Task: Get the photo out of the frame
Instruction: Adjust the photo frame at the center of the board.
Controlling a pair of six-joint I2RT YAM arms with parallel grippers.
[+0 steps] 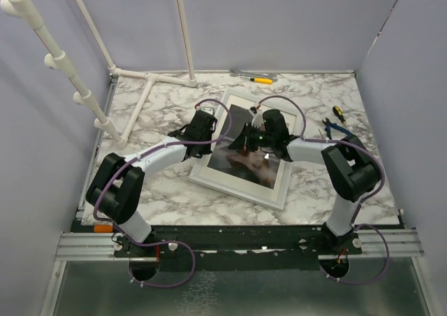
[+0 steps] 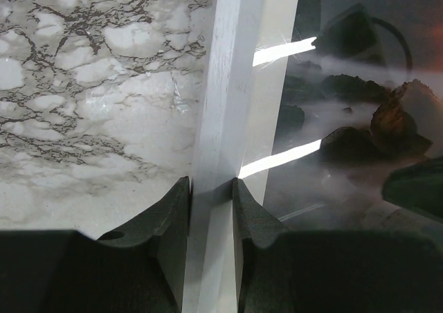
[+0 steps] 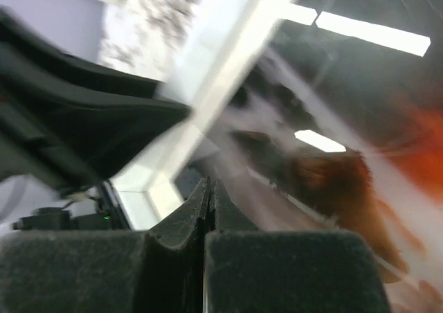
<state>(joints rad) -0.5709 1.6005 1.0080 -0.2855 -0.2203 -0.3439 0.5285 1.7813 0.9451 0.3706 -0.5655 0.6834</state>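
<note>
Of the 2 pincers, the left pincer (image 2: 211, 188) pinches the white side rail of the frame (image 2: 228, 84), 1 finger on the outer face and 1 on the inner. The right pincer (image 3: 210, 188) has its fingers pressed together, tips low over the photo (image 3: 332, 174) close to the mat's inner edge. Whether they touch the surface, or nip anything thin, cannot be told. The frame lies face up and slightly askew on the marble table (image 1: 167, 197), and the photo sits inside it behind the mat, so the task looks barely begun: the back has yet to be reached and opened, and the print drawn out. Bare marble lies to the left of the frame and in front of it. Blue-handled pliers (image 1: 335, 128) lie near its right rail, a yellow screwdriver (image 1: 262, 80) lies beyond its far edge, and the left wrist is at the left rail, the right one over the photo's right side.
</note>
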